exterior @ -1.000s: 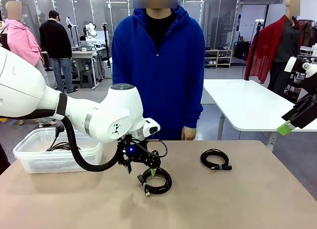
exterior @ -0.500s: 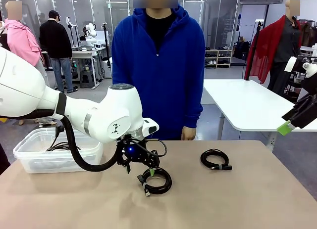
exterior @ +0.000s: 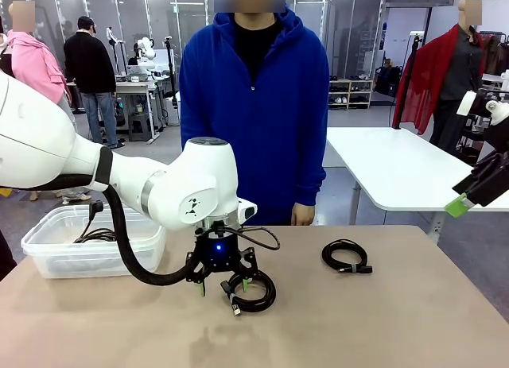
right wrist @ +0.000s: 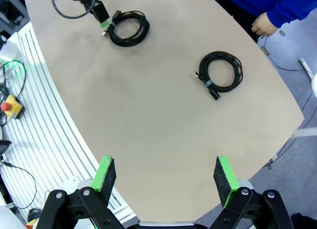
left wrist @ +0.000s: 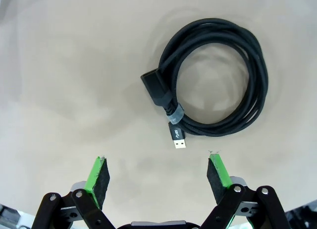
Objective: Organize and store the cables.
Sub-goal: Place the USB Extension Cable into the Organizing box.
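Front view first: the near cable [exterior: 254, 295] lies flat on the tan table [exterior: 382, 320], a round coil of thin black cord just left of centre. Its plug juts from the coil's left front toward the robot's side. The left gripper [exterior: 224, 284] hangs right over the coil's left edge, jaws wide apart and nothing between them; I can't tell whether a pad touches the cord.

From the left wrist the coil [left wrist: 257, 80] sits up and to the right of the gripper [left wrist: 158, 164]. It is nearly circular and a little longer on the slant. A grey band [left wrist: 174, 114] binds the strands, and the metal USB tip [left wrist: 179, 140] points down toward the gap between the green pads.

A second cable [exterior: 328, 257] lies well apart to the right, nearer the far edge, with its chunky plug end aimed right and toward the robot. Smooth bare tabletop runs all round both coils.

A clear plastic tub [exterior: 48, 257] stands at the table's left end with more black cord [exterior: 99, 235] inside.

The right gripper [right wrist: 166, 172] is raised off beyond the right edge, jaws apart and empty. A person's hand [exterior: 302, 215] hangs by the far edge
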